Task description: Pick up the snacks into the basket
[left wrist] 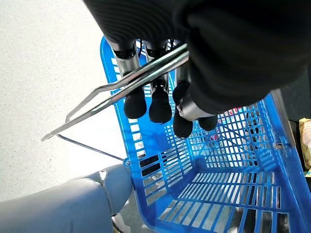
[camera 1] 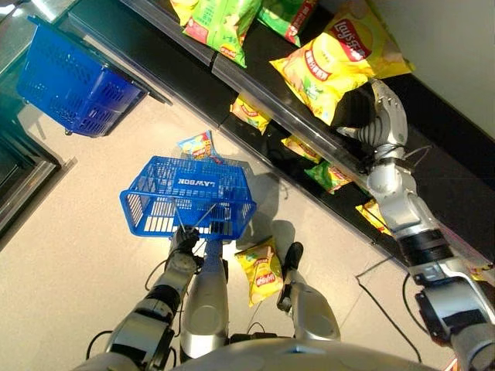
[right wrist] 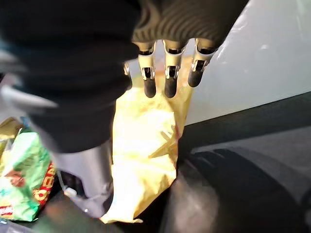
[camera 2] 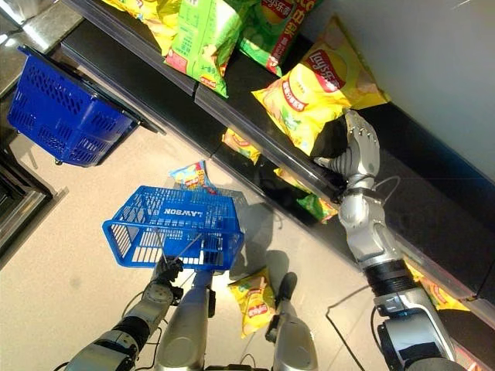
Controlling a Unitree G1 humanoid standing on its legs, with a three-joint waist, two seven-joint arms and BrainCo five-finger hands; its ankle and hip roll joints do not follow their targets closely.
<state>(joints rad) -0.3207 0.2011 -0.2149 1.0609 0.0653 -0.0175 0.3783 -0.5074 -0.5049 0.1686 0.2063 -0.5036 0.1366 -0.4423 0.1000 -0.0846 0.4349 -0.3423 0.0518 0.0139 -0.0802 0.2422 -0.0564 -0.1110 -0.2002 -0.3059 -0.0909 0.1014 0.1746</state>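
Yellow glossy crisp bag (camera 2: pixel 309 85) on black shelf (camera 2: pixel 433 193): right hand (camera 2: pixel 352 151) at its edge, fingers (right wrist: pixel 167 80) open, not yet closed; bag may slide away. Left hand (camera 1: pixel 184 241) curled round wire handle (left wrist: pixel 126 85) of blue plastic basket (camera 1: pixel 189 197), which could tip

Two silver-grey arms of smooth, rounded metal shells: left arm (camera 1: pixel 155 305) and right arm (camera 1: pixel 402 205). Segmented along the length, with black bands at the joints; on the right forearm, what looks like a black ribbed collar, though hard to make out from the head views. Left hand (camera 1: pixel 184 241) and right hand (camera 1: pixel 379 116) alike in build. Dark ribbed cover (right wrist: pixel 184 19) over the palm of the hand and the wrist, matt, with fine parallel ridges. Silver fingers (right wrist: pixel 170 80) in a row, boxy and metallic, ending in rounded dark tips. Same matt black tips on the left hand's fingers (left wrist: pixel 134 102), bulbous and smooth.
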